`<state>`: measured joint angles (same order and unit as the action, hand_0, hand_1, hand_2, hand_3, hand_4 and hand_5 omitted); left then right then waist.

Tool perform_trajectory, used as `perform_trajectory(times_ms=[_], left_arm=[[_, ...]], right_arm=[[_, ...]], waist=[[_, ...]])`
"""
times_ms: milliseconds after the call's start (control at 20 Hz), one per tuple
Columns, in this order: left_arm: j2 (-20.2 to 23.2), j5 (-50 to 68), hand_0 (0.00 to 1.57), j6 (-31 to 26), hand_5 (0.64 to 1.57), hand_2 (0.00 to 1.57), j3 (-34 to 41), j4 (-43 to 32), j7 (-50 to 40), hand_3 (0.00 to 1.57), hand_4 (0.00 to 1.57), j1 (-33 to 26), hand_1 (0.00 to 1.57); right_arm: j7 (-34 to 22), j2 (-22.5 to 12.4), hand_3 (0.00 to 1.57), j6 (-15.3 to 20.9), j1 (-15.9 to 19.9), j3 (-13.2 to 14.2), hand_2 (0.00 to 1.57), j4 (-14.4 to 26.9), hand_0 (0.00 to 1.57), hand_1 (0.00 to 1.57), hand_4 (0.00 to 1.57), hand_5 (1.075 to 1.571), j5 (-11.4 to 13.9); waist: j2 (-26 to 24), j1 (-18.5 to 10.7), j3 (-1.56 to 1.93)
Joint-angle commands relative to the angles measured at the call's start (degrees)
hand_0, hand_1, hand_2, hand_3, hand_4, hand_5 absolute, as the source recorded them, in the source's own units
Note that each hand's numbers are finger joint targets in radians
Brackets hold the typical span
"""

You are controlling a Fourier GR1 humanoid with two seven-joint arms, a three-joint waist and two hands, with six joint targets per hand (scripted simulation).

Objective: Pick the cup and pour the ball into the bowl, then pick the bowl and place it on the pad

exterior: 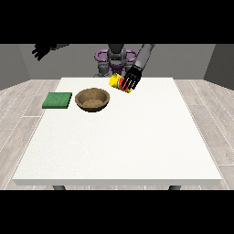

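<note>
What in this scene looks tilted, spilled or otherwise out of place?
Only the yellow cup is not upright: it lies tilted on its side in the hand at the view's right, near the far edge of the table. Nothing looks spilled. The wooden bowl sits upright beside the flat green pad.

Robot hand (pixel 131 80) hides part of the cup (pixel 116 82)

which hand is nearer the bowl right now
Its left hand, at the view's right, holding the tilted cup just beside the bowl. The other hand is raised far off, beyond the pad.
</note>
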<state>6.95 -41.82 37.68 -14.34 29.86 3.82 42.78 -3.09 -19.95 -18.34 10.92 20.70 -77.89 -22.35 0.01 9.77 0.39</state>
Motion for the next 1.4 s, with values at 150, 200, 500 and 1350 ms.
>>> perform_trajectory(times_ms=[150,200,500,1350], left_arm=[[-6.75,-14.04,1.36,-2.73,1.531,1.57,-8.94,-4.04,-19.47,1.57,1.47,6.52,1.36],[-6.79,-14.52,1.36,-7.34,1.531,1.57,-10.31,-2.97,-21.81,1.57,1.47,9.58,1.36],[-6.91,-23.75,1.37,-13.32,1.563,1.57,-18.97,-3.69,-34.48,1.57,1.31,14.80,1.37],[-6.87,-32.04,0.00,-37.96,1.570,1.06,-28.68,8.29,-35.85,1.55,1.11,15.39,0.00]], right_arm=[[3.71,-2.32,0.00,-3.87,-1.56,2.43,0.00,7.78,0.00,0.00,0.68,1.559,-0.13],[3.54,-3.35,0.00,-4.60,-1.29,3.31,0.00,10.36,0.00,0.00,0.68,1.556,-0.58],[3.19,-4.72,0.15,-5.44,1.84,3.11,0.00,13.34,0.00,0.00,0.70,1.557,-0.51],[1.51,-1.65,0.14,-0.75,5.40,-0.08,0.00,15.12,0.00,0.00,0.73,1.546,2.04]], waist=[[-2.09,-2.42,-0.31],[-4.29,-3.39,-0.27],[-4.21,-2.13,-0.26],[-6.37,-3.33,-0.39]])
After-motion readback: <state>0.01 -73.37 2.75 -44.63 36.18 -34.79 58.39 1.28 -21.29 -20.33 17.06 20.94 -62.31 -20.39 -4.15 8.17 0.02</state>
